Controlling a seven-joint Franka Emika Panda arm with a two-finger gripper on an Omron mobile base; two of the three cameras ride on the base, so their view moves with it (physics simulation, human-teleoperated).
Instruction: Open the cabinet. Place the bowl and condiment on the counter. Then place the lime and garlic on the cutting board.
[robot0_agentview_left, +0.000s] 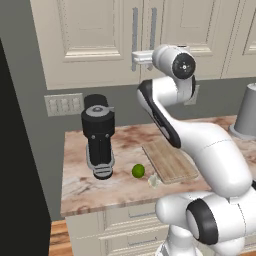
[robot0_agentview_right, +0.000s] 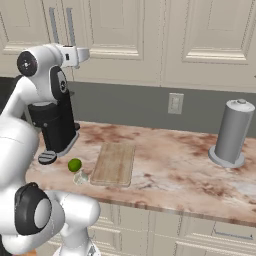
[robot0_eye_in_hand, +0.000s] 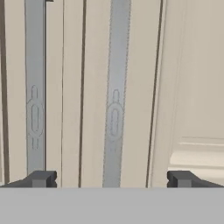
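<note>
The claw (robot0_eye_in_hand: 112, 179) is held fully open, nothing between its fingertips (robot0_eye_in_hand: 43, 178), and is raised level with the lower part of the cabinet (robot0_agentview_left: 95, 40). Both cabinet doors are shut. In the hand view, the right handle (robot0_eye_in_hand: 116, 87) is seen between the fingertips and the left handle (robot0_eye_in_hand: 35, 87) above the left tip; contact cannot be judged. On the table (robot0_agentview_left: 80, 187), the lime (robot0_agentview_left: 138, 171) is located just left of the board (robot0_agentview_left: 169, 160), near the front edge. The garlic (robot0_agentview_left: 154, 181) is located at the board's near left corner, just beside the lime. A black coffee machine (robot0_agentview_left: 99, 135) is positioned left of the lime.
</note>
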